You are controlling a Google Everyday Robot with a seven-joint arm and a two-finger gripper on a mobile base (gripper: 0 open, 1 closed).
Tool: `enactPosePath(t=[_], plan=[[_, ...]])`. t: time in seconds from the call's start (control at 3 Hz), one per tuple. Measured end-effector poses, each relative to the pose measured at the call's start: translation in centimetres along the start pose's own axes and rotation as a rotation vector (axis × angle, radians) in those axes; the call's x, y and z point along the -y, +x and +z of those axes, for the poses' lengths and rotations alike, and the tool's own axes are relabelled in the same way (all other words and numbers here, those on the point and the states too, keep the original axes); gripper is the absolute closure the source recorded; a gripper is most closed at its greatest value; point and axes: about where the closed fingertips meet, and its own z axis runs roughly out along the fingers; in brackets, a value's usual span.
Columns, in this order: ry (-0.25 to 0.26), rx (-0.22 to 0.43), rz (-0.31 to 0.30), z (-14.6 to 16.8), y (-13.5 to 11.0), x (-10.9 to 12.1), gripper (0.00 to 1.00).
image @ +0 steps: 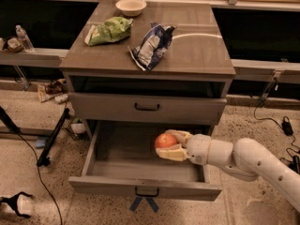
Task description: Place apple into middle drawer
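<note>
Orange-red apple (165, 140): clamped between the fingers of gripper (170, 145), over the open middle drawer (117, 159), toward 3 o'clock of its floor. Risk: released too high, the round fruit likely bounces, rolls, bruises.

A smooth white arm (262, 161) of rounded segments reaches from near right, ending in a cream-yellow, two-fingered claw (164, 143) near centre.

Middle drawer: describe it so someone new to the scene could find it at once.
Find the grey-brown cabinet in the middle of the view. Under its closed drawer front comes the middle drawer, with the same black centre handle. Unlike that neighbour it stands pulled open, and the gripper, shut on the apple, is over its inside.
</note>
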Motion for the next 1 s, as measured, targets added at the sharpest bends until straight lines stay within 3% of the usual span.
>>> enactPosePath(t=[0.33, 1.0], plan=[[-0.003, -0.014, -0.033, 2.6, 4.1, 2.6, 1.00], [-0.038, -0.049, -0.157, 9.1, 8.7, 5.8, 1.00]])
